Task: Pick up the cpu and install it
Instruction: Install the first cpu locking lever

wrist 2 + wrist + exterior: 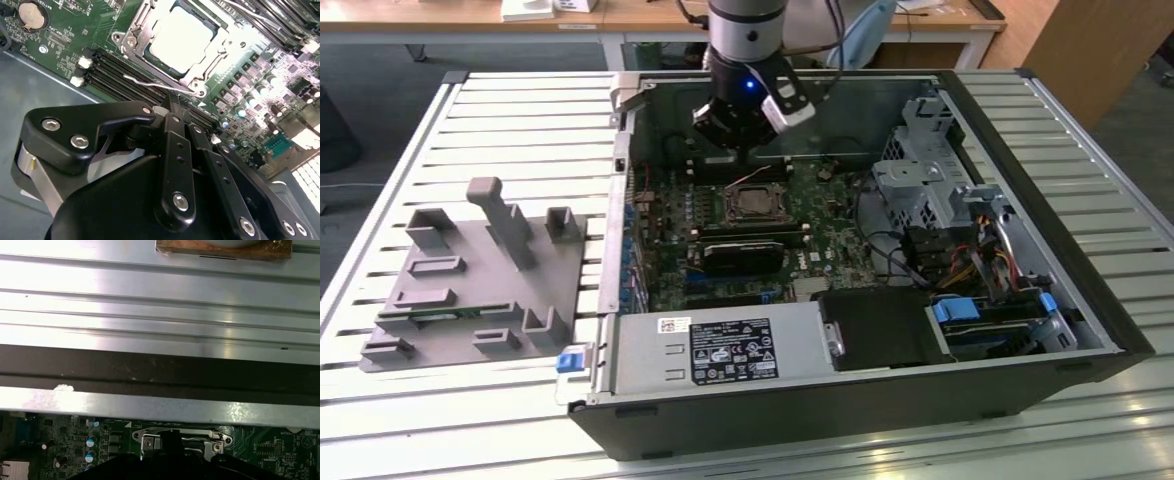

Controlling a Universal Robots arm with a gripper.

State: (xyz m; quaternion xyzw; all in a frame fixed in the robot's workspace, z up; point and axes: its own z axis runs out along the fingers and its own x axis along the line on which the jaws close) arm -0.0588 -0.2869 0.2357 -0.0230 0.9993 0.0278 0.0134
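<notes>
Claw (172, 107) above socket, cpu (181, 39) seated flat, shiny top up

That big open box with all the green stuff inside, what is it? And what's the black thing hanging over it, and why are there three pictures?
The box is a computer case lying on its side with its cover off, on a slatted metal table. The green part is the motherboard, the board that everything plugs into. The thing above it is a robot arm with a claw for picking things up.

The exterior view comes from a camera standing apart, looking at the whole table. Both wrist views come from cameras riding on the arm, so they look close up, past the black claw.

The shiny silver square is the cpu, the computer's brain. It sits in its socket inside a metal frame, and the claw hangs just above it. A grey plastic holder lies beside the case.
</notes>
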